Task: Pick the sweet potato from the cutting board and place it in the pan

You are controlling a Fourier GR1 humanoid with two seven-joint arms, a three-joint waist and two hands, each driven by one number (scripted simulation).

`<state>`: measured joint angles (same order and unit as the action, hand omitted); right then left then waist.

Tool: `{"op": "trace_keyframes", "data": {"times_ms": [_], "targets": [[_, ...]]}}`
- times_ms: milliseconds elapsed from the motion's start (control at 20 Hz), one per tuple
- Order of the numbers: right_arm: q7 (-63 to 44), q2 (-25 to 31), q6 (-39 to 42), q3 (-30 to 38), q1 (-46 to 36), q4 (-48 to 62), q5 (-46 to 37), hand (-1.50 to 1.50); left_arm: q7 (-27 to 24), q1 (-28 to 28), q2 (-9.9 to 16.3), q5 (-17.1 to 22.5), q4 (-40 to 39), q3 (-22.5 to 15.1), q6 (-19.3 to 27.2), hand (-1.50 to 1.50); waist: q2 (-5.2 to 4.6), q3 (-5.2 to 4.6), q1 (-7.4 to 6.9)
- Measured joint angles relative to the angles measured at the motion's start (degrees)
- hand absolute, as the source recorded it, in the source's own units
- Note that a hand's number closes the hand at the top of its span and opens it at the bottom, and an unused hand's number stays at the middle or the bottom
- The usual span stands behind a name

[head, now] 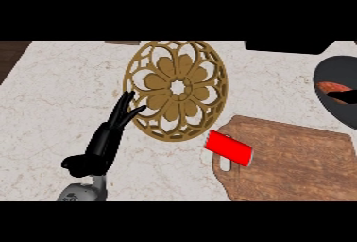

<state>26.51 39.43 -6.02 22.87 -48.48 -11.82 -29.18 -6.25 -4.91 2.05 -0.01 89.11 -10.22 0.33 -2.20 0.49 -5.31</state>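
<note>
1. Head view: orange-brown sweet potato [333,87] lies inside the dark round pan [326,101] at the right edge, not on the cutting board.
2. Only part of the sweet potato shows; its long axis runs roughly left-right across the view, slightly tilted. Which end is which: cannot tell.
3. A thin black shape lies over its right part at the view's edge. Could be right-hand fingers, cannot tell; right hand otherwise not identifiable.
4. Left hand [111,127], black, on a grey forearm rising from the lower left. Fingers [125,105] straight, slightly spread, holding nothing.
5. Left fingertips are at or just beside the left rim of the gold openwork round trivet with flower pattern [177,90]; contact cannot be confirmed.
6. Sweet potato is well apart from the left hand's fingers, with trivet and board between them.
7. Brown wooden cutting board [289,160] at lower right carries a flat red rectangular piece [229,148] at its left corner, next to the handle slot.
8. All of it sits on a pale marble counter [55,104].
</note>
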Motion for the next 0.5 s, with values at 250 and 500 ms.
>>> {"op": "trace_keyframes", "data": {"times_ms": [250,500], "targets": [[4.30,0.79,1.88,5.71,-0.82,0.72,5.59,-1.50,0.64,0.09,0.37,0.32,0.86,0.71,0.09,0.00,0.20,0.03,0.66],[6.60,3.87,8.89,10.41,0.00,2.55,10.37,-1.50,1.13,-0.12,0.18,0.12,0.76,1.11,0.73,0.00,0.40,-0.01,1.60]]}}
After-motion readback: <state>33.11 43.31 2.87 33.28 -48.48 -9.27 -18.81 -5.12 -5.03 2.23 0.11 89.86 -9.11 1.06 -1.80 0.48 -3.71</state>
